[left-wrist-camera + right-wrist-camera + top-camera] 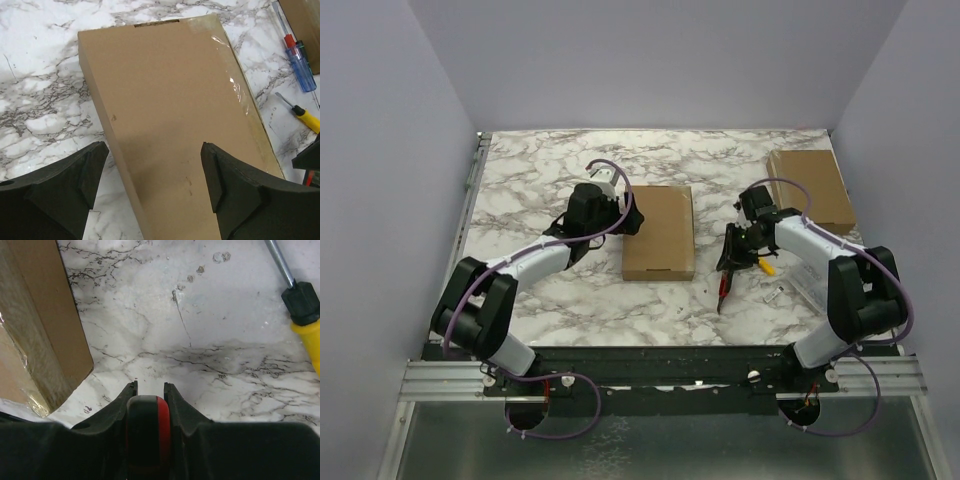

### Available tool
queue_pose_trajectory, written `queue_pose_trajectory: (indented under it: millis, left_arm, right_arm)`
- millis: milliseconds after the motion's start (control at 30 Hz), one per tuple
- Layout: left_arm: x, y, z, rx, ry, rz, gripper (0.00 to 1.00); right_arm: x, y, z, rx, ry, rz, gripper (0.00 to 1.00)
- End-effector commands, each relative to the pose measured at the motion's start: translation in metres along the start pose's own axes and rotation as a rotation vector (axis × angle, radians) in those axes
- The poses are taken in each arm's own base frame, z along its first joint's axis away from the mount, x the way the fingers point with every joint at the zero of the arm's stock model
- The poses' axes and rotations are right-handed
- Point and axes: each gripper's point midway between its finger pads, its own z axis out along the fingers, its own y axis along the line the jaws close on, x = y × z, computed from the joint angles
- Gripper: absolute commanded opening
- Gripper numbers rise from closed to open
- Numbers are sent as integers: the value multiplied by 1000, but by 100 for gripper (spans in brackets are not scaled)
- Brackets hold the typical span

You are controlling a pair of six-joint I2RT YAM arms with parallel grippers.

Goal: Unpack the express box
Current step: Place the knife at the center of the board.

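**Express box, closed and taped, mid-table**

- box: lies flat at the centre of the marble table, between the two arms. Its flaps are shut and clear tape runs along one edge.
- left gripper: jaws spread wide, grasping nothing. It is at the box's left edge, one finger over marble, the other over cardboard.
- right gripper: clenched on a red-handled tool, just right of the box.
- yellow screwdriver, blue screwdriver: loose on the table, near the right gripper.
- second box: far right corner.

White-and-black arms, black pincers (looping purple cables)
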Motion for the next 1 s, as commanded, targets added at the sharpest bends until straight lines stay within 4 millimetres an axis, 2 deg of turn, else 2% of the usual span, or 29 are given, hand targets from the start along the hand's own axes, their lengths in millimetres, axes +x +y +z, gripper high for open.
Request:
queue_pose_trajectory:
  millis: [0,233,433,600,867,967]
  left_arm:
    - [2,6,4,-8,22,-76,84]
    - [23,11,16,1,96,-132,83]
    - [28,19,17,-23,106,-170,82]
    - [23,15,12,-9,70,-196,83]
    - [14,19,7,-31,37,-173,84]
    - [15,17,8,-23,43,-178,84]
  right_arm:
    - [-10,1,11,-28,-25,-33,5]
    - [-5,-7,22,-4,-21,-21,10]
    - [-14,-14,15,48,-65,-31,40]
    - [-22,-12,4,55,-110,-46,57]
    - [-40,3,-27,12,-209,-99,65]
    - [-44,16,-34,-53,-240,-120,67]
